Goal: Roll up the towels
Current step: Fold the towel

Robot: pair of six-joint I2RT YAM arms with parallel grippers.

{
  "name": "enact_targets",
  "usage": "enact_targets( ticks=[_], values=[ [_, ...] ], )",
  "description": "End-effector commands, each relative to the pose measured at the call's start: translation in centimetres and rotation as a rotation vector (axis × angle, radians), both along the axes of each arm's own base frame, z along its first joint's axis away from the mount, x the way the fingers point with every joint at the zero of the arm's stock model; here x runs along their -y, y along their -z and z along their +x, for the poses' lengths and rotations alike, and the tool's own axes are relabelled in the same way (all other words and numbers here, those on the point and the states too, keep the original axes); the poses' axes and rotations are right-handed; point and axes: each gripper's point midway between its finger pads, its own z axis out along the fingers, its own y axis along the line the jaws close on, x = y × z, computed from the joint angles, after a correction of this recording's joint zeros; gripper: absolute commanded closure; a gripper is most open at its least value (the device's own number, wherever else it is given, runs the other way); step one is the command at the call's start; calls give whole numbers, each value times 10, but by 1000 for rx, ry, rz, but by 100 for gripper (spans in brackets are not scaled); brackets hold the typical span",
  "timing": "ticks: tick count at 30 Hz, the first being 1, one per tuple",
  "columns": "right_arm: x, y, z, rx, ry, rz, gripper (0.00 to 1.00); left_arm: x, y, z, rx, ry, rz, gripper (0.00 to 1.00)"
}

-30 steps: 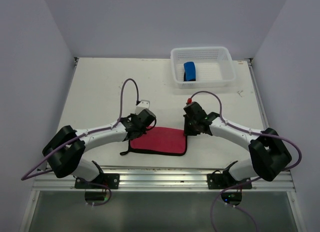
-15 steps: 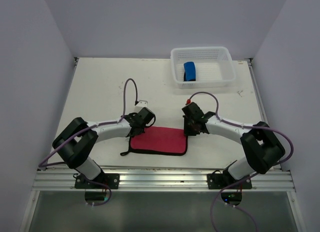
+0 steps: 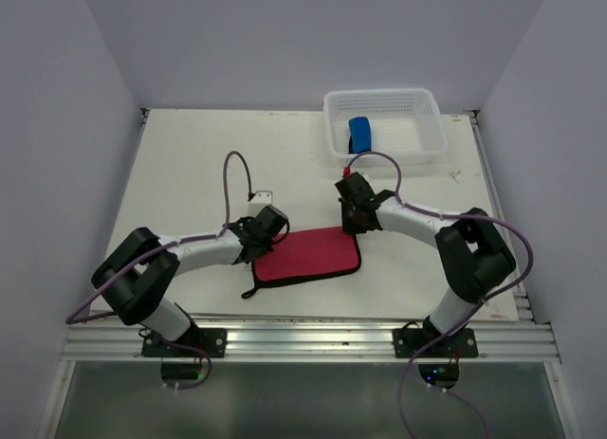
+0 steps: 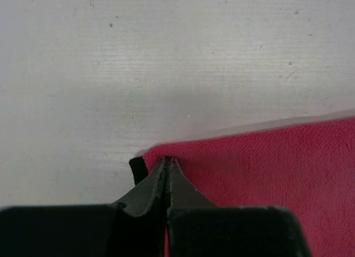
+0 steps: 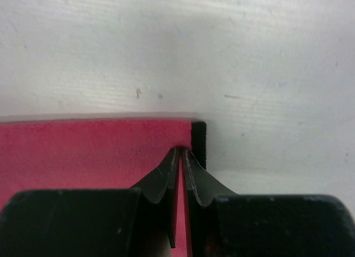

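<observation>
White table (image 3: 190, 164), with a mesh basket (image 3: 432, 147) at its far right holding the rolled blue towel (image 3: 360, 134). The red towel (image 3: 313, 254) lies flat near the front edge. The left gripper (image 4: 167, 162) and right gripper (image 5: 181, 152) each pinch one far corner of it.

**Soft, even light; near parts out of focus**

The top view is bright and evenly lit. The white table (image 3: 190, 164) looks matte, and the shadows on it are pale and soft. In the wrist views the left gripper (image 4: 166, 161) and the right gripper (image 5: 181, 152) are black, without detail and out of focus at the lower edge. A grey shadow lies just beyond the pink-red towel (image 4: 277, 174), whose far edge looks blurred.
</observation>
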Motion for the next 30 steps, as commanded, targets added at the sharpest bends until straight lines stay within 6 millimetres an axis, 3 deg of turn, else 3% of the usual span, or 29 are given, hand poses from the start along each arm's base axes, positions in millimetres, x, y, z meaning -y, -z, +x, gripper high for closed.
enact_targets(
  ticks=[1,6,9,10,12,14,15,16,18,22,25,30],
  values=[
    [-7,-21,35,76,-42,-25,90,9,17,-17,-65,6,-92,100],
    [-22,-41,42,98,-116,25,89,11,8,-16,-45,10,-117,93],
    [-23,-57,38,112,-131,48,86,14,-16,-6,9,18,-124,84],
    [-20,-60,34,107,-130,46,85,14,-26,-4,27,30,-121,75],
    [-17,-71,27,118,-124,61,79,17,-46,5,65,31,-127,68],
    [-10,-67,14,87,-107,69,75,17,-62,9,86,40,-124,59],
    [-7,-75,9,101,-98,84,71,20,-74,14,108,39,-133,56],
    [0,-67,-1,74,-74,85,70,20,-81,15,117,44,-136,52],
    [3,-72,-10,78,-63,134,68,21,-95,18,140,53,-138,41],
    [14,-57,-33,27,-42,178,67,20,-117,20,172,68,-143,24],
    [16,-49,-42,4,-50,183,65,12,-135,24,200,52,-134,3],
    [16,-32,-45,-36,-58,182,62,-8,-155,31,228,-3,-92,0]
  ],
)
